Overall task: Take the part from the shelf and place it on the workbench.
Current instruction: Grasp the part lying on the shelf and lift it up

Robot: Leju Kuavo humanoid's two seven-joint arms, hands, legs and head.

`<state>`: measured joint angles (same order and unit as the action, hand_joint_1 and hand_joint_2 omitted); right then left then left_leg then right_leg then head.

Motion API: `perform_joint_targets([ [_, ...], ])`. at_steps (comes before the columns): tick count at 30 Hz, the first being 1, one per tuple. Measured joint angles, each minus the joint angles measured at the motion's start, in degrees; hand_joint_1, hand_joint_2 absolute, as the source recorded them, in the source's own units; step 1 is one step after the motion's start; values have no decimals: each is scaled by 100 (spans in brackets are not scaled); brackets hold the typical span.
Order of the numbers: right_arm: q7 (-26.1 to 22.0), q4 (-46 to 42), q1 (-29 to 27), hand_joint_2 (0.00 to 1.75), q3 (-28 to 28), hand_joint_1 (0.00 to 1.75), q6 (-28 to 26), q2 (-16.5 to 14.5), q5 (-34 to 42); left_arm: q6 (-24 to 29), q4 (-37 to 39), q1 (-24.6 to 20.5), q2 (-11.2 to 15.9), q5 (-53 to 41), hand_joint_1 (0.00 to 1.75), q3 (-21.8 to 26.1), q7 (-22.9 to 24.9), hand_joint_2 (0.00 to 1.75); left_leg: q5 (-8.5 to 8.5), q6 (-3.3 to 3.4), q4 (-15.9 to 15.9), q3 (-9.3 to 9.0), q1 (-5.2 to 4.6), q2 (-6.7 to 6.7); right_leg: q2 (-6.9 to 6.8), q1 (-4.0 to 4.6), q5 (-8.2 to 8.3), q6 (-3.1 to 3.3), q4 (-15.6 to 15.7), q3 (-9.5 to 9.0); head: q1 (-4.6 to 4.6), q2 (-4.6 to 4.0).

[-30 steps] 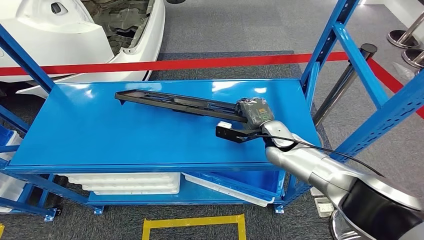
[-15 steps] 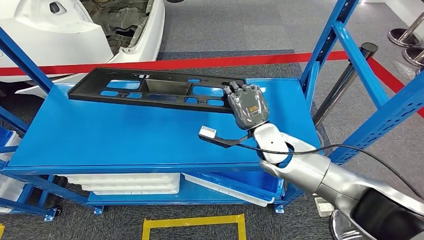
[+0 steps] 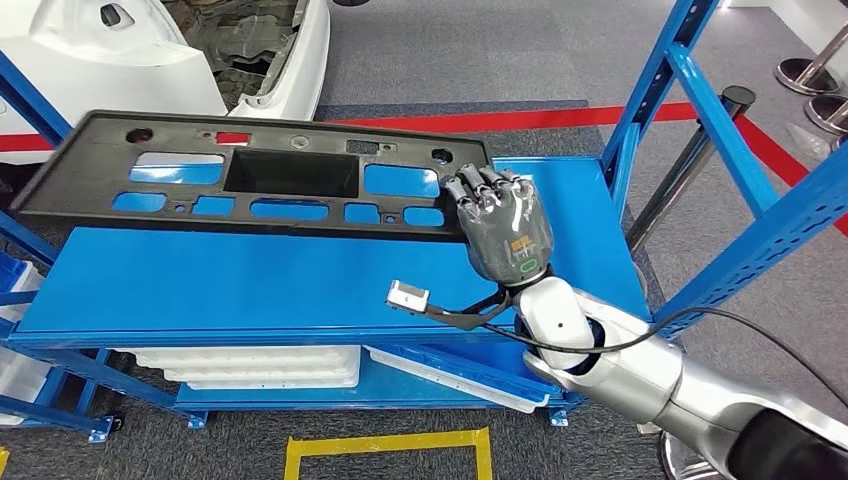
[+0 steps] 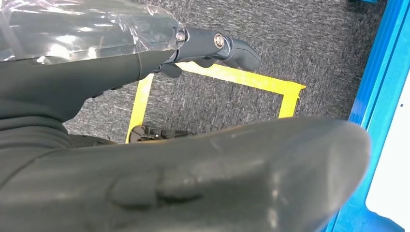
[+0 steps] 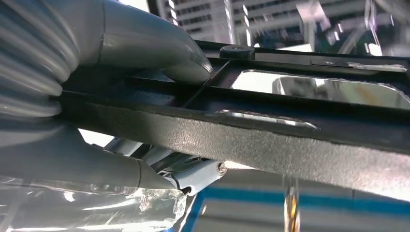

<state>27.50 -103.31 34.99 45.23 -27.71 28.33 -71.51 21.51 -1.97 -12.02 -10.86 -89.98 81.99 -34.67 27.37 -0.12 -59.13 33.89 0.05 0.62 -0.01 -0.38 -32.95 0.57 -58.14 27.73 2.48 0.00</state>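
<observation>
The part (image 3: 290, 173) is a long black plastic panel with several cutouts. It is lifted off the blue shelf top (image 3: 250, 280) and tilted so its broad face is toward me. My right hand (image 3: 505, 225) grips its right end, with fingers curled over the edge. In the right wrist view the thumb (image 5: 159, 48) presses on the panel's dark rim (image 5: 290, 140). My left hand (image 4: 193, 179) hangs over the carpet and holds nothing; one dark finger (image 4: 217, 46) sticks out straight.
Blue shelf uprights (image 3: 670, 70) rise at the right. A red barrier tape (image 3: 560, 117) and a white car body (image 3: 150, 60) lie behind the shelf. White trays (image 3: 250, 365) fill the lower level. A yellow floor marking (image 3: 390, 445) lies in front.
The panel has risen off the shelf top in my right hand, swung up from lying flat to facing me, and shifted left and toward me.
</observation>
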Motion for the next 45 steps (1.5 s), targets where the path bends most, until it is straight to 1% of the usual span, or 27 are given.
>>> perform_joint_targets([
  [4,34,-344,-384,175,-171,175,-484,-5,-367,0,0,1,0,0,0,0,-29,0,2,-2,1,0,1,3,-2,0,-3,1,2,-1,0,0],
  [8,-42,-813,-1136,175,-400,175,-1050,-95,-877,-1,0,7,0,0,0,0,-109,0,3,-3,1,2,-5,15,-9,1,-6,-1,3,-4,-1,0],
  [12,-234,-1341,-1724,175,-569,175,-1160,-299,-923,-45,0,2,0,0,0,0,-172,0,6,-8,4,0,-7,14,-7,7,-10,4,3,-4,0,0],
  [15,-402,-1609,-2034,175,-595,175,-1165,-456,-923,-120,0,0,0,0,0,0,-214,0,6,-9,7,-2,-6,14,-7,11,-11,6,3,-4,-1,0],
  [20,-687,-1805,-2316,175,-572,175,-1167,-677,-907,-223,0,-9,0,0,0,0,-248,0,5,-10,8,-4,-4,12,-6,15,-11,7,3,-6,0,0],
  [30,-728,-1961,-2433,175,-562,175,-1167,-882,-902,-233,0,-25,0,0,0,0,-249,0,5,-10,8,-4,-4,9,-4,12,-11,7,3,-6,1,0],
  [32,-873,-1970,-2440,175,-562,175,-1166,-919,-877,-238,0,-26,0,0,0,0,-250,87,5,-10,8,-4,-5,9,-4,11,-11,6,3,-6,1,0],
  [34,-1165,-1969,-2452,175,-555,175,-1165,-993,-818,-246,0,-29,0,0,0,0,-253,175,5,-10,8,-4,-5,9,-4,12,-11,6,3,-6,1,0],
  [36,-1441,-1959,-2461,175,-525,175,-1165,-1092,-751,-251,0,-32,-1,0,0,0,-256,175,5,-10,8,-4,-5,9,-4,13,-11,7,3,-6,-1,0],
  [38,-1604,-1931,-2463,175,-488,175,-1164,-1187,-713,-251,0,-35,-2,0,0,0,-256,175,5,-10,8,-4,-5,10,-4,14,-11,7,3,-7,-1,0],
  [45,-1732,-1818,-2462,175,-434,175,-1163,-1425,-682,-248,0,-35,-4,0,0,0,-266,175,5,-11,10,-4,-4,10,-4,15,-12,7,3,-7,-1,0],
])
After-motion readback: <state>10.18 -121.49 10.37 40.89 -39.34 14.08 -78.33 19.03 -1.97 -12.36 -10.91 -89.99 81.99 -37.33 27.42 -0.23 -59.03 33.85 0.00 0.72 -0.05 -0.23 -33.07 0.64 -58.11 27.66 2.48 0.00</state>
